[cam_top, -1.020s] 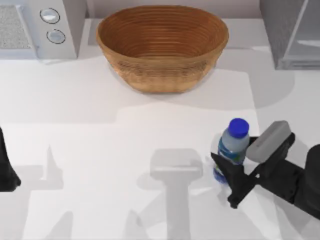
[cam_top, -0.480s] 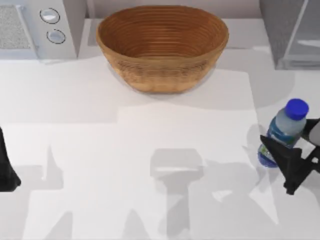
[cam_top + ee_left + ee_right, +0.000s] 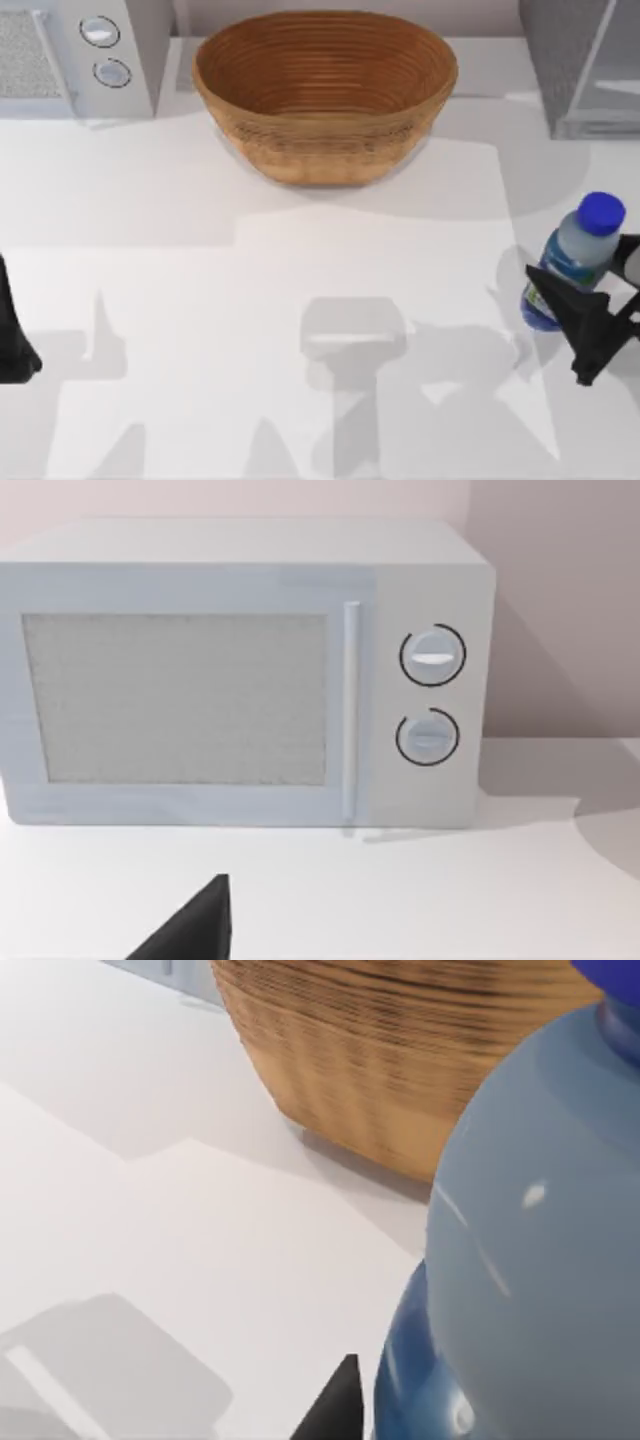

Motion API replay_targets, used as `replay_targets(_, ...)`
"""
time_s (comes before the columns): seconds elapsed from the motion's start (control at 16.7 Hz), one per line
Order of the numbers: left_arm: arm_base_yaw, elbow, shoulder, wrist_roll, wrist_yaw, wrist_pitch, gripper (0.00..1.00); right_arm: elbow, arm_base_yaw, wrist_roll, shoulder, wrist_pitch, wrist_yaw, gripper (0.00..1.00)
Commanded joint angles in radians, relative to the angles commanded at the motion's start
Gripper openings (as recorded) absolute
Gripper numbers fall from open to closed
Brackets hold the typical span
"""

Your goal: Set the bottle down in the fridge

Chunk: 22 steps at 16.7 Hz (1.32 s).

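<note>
Gripping: right pincer point(image 3: 590, 300) clamping bottle point(image 3: 572, 262) mid-body, cap upright, nr worktop point(image 3: 300, 300) right edge, for carrying.
Heading: fridge point(image 3: 580, 65), far right corner.
Parking: left pincer point(image 3: 190, 930), fingers' gap — can't tell.

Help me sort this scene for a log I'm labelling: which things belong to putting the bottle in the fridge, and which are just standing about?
Part of the job:
bottle, held in the right gripper
fridge, back right corner

Just standing about:
woven basket
microwave, back left
left arm, parked at the left edge
</note>
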Motion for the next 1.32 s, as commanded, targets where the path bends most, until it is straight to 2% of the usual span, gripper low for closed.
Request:
replay_targets(0.3,0.0,0.0,0.0,0.0,0.0,0.0,1.0,-0.039,-0.017,0.025,-0.28,-0.21,0.111,0.01)
replay_targets(0.96,0.0,0.0,0.0,0.0,0.0,0.0,1.0,-0.165,-0.093,0.106,-1.264,-0.895,0.495,0.01)
replay_targets(1.32,0.0,0.0,0.0,0.0,0.0,0.0,1.0,-0.175,-0.117,0.139,-1.483,-1.065,0.605,0.01)
